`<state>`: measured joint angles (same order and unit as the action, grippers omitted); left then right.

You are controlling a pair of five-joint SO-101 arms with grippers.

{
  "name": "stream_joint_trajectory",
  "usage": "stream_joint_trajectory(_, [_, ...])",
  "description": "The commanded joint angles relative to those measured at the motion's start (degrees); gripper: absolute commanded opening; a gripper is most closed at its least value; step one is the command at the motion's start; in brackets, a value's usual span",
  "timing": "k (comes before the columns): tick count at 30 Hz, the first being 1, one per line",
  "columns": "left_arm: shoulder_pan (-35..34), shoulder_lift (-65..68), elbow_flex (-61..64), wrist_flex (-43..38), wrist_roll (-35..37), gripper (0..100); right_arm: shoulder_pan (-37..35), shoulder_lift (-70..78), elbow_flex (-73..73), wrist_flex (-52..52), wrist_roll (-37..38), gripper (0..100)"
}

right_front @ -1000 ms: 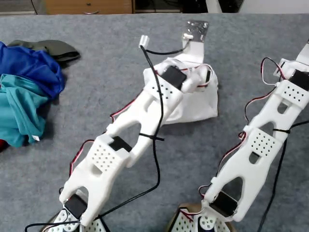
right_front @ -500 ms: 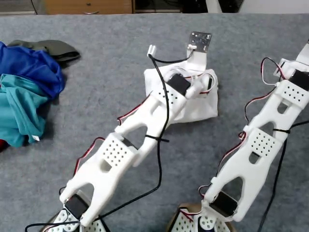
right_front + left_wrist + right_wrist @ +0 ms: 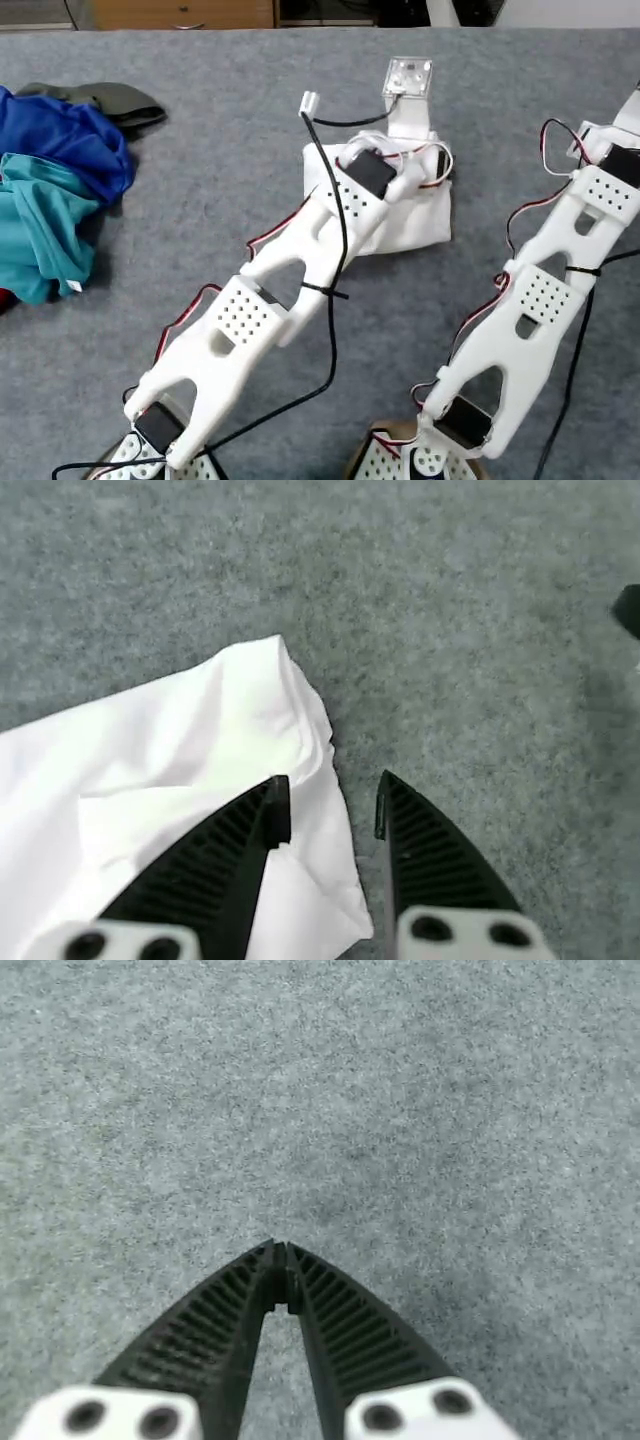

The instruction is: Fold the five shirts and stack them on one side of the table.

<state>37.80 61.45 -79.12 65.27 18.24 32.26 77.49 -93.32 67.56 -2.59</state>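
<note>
**tinkerer_j:** left arm (image 3: 300, 250) has eased to the right a bit in the last second; its wrist now sits further over the white shirt (image 3: 425, 215); the shirt itself hasn't budged

**foldbot_fan:** what's the left hand up to?

**tinkerer_j:** left hand (image 3: 330, 800) has its jaws a narrow gap apart with nothing between them; one finger hangs over the shirt's folded edge, the other over bare desk (image 3: 480, 630) just beside it

**foldbot_fan:** and the other one?

**tinkerer_j:** right hand (image 3: 279, 1250) is closed tip to tip, gripping nothing, over plain grey desk; the right arm (image 3: 560, 260) sits at the right side, apart from the shirt

**foldbot_fan:** where's the rest of the laundry?

**tinkerer_j:** the white one is a folded bundle around the middle of the desk, under the left wrist; the blue shirt (image 3: 60, 140), teal shirt (image 3: 40, 230) and an olive shirt (image 3: 115, 100) are heaped unfolded at the left edge, well apart from it; a sliver of something red (image 3: 5, 298) pokes out by the teal
</note>
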Motion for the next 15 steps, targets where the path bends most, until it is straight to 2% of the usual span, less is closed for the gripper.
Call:
stream_joint_trajectory(1, [-2.11,-1.71,-8.09,2.55,0.53,15,0.84,-3.47,-2.15,-1.41,0.88,0.5])
stream_joint_trajectory(6, [-9.49,-1.01,-10.99,9.93,0.44,2,0.57,-3.47,-2.15,-1.41,0.88,0.5])
stream_joint_trajectory(8, [-13.19,-0.57,-7.74,13.80,0.79,2,0.48,-3.47,-2.15,-1.32,0.88,0.5])
stream_joint_trajectory(11, [-17.23,1.54,-4.57,14.77,0.88,2,0.40,-3.56,-2.15,-1.05,2.20,0.5])
stream_joint_trajectory(15, [-18.11,5.58,-4.57,14.24,0.88,2,-0.66,-3.47,-2.15,-0.79,2.46,0.5])
